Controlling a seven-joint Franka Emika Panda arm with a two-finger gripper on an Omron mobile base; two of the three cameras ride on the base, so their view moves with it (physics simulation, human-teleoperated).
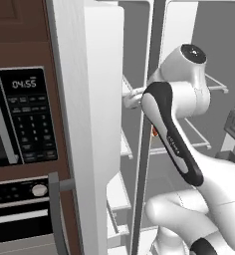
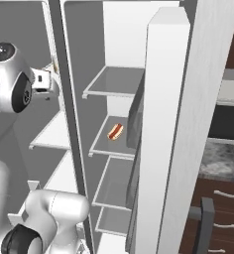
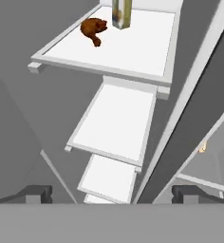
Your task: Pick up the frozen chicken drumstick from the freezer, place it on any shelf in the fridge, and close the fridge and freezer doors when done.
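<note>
In the hand view the frozen chicken drumstick (image 3: 92,29), a small orange-brown lump, lies on the top white shelf (image 3: 142,52) of the freezer, ahead of my gripper (image 3: 113,192) and apart from it. The gripper's two dark fingertips (image 3: 35,193) stand wide apart with nothing between them. My hand (image 2: 42,79) reaches into the freezer (image 2: 49,134), left of the dark divider (image 2: 64,124). The fridge (image 2: 114,99) stands open with flat grey shelves (image 2: 114,82). The freezer door (image 1: 97,124) and the fridge door (image 2: 163,149) are both swung open.
A tall pale carton (image 3: 122,14) stands right beside the drumstick. An orange item with a pale band (image 2: 115,131) lies on a middle fridge shelf. Dark bins (image 2: 135,114) line the fridge door. A black microwave (image 1: 20,119) sits left of the freezer door.
</note>
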